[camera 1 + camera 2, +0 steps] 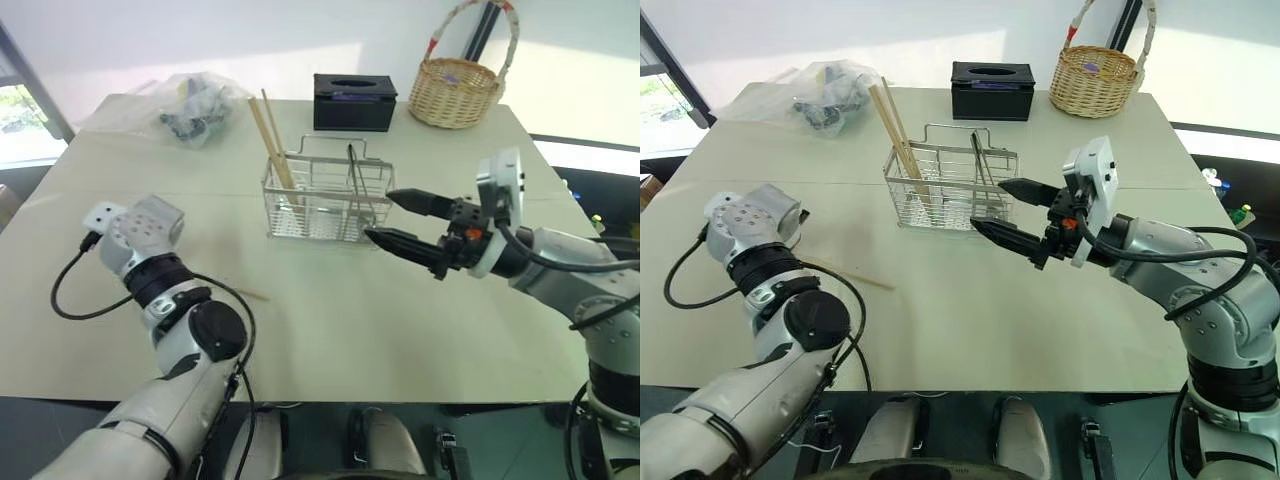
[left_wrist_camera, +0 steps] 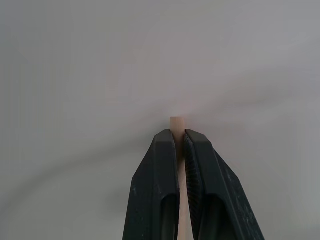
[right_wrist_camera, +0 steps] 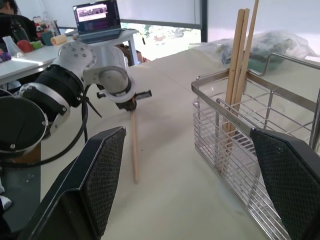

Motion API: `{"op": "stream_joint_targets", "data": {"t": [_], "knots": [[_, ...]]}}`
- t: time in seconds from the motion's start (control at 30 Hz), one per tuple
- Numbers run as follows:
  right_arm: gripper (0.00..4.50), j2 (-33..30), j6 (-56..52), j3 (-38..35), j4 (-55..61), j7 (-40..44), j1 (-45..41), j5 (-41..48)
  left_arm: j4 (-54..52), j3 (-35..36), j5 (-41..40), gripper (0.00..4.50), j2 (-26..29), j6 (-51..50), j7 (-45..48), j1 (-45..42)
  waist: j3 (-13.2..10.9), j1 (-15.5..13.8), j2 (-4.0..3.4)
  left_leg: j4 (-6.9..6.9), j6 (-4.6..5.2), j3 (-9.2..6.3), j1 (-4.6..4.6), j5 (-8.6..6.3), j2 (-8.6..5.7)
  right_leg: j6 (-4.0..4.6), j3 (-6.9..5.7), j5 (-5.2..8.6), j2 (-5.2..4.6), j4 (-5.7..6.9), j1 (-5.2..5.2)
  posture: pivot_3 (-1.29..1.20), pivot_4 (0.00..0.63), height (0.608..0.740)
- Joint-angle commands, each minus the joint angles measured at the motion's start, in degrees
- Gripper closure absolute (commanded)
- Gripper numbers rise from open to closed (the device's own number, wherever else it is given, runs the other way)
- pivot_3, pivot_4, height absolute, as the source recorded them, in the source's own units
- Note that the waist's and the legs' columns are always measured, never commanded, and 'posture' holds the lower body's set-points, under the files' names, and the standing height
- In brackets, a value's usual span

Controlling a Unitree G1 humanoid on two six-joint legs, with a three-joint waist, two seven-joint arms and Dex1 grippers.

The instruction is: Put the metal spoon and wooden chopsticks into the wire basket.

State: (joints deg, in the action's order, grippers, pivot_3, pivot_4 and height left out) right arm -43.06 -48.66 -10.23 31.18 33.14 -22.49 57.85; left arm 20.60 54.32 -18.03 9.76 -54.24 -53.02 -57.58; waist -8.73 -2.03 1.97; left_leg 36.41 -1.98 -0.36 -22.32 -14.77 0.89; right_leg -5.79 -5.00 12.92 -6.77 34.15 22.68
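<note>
— Chopsticks first: how much has been put away?

— One wooden chopstick (image 2: pixel 177 165) is clamped between the closed fingers of the left gripper (image 2: pixel 180 137), its far end trailing on the table (image 1: pixel 330 330) toward the wire basket. That stick is not yet delivered.

— And past the left gripper?

— The right gripper (image 1: pixel 385 217) is held with its jaws spread wide and nothing in them, just beside the near right corner of the wire basket (image 1: pixel 325 200). Beyond its fingers, three wooden chopsticks (image 1: pixel 272 140) are seen standing in the far left compartment.

— The metal spoon?

— A thin dark handle (image 1: pixel 355 180) is seen leaning in a compartment closer to the right gripper; it is judged to be the metal spoon, though the bowl cannot be made out.
</note>
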Motion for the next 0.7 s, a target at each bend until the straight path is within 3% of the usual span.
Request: {"op": "stream_joint_targets", "data": {"t": [0.03,0.2,0.33,0.53,0.7], "knots": [[0.38,-2.19,-0.16,-2.69,1.23,2.0,0.01,1.54,4.63,-6.43,-0.47,4.46,9.43,6.81,13.56,-1.7,-0.01,-0.01,0.02,0.0,0.0,0.0,-0.04,0.0,0.0,0.01,0.0,0.0,0.01,0.0,0.04,0.0,0.15,0.706],[0.38,-5.79,0.81,-2.38,1.71,6.96,1.29,-0.1,21.93,-12.95,-2.51,4.46,21.7,16.81,38.31,-11.84,0.0,-0.63,0.19,-0.07,0.0,0.0,-0.08,0.0,-0.02,0.01,-0.03,0.0,-0.01,-0.09,-0.02,0.0,0.15,0.706],[0.38,-7.47,1.25,-2.47,1.52,9.14,1.14,-1.25,29.97,-18.77,-3.22,4.46,27.19,22.82,58.64,-20.6,-0.01,-0.35,0.38,-0.04,0.0,0.01,-0.12,0.0,-0.05,0.0,-0.04,0.0,-0.04,-0.16,-0.07,0.0,0.15,0.706],[0.38,-9.0,1.23,-3.34,1.44,10.58,1.04,-1.28,32.31,-26.18,-5.45,4.46,30.69,20.53,82.33,-29.65,-0.13,0.23,0.21,-0.27,0.0,0.07,-0.07,0.0,0.0,-0.01,-0.04,0.0,-0.04,-0.11,0.04,0.0,0.15,0.706],[0.38,-8.45,1.12,-3.47,0.96,9.78,0.89,-1.44,25.56,-30.49,-9.23,4.46,29.46,20.57,97.62,-33.0,-0.19,0.87,0.18,-0.2,0.0,0.07,-0.05,0.01,0.02,-0.01,-0.04,0.0,-0.04,-0.1,0.05,0.0,0.15,0.706]]}}
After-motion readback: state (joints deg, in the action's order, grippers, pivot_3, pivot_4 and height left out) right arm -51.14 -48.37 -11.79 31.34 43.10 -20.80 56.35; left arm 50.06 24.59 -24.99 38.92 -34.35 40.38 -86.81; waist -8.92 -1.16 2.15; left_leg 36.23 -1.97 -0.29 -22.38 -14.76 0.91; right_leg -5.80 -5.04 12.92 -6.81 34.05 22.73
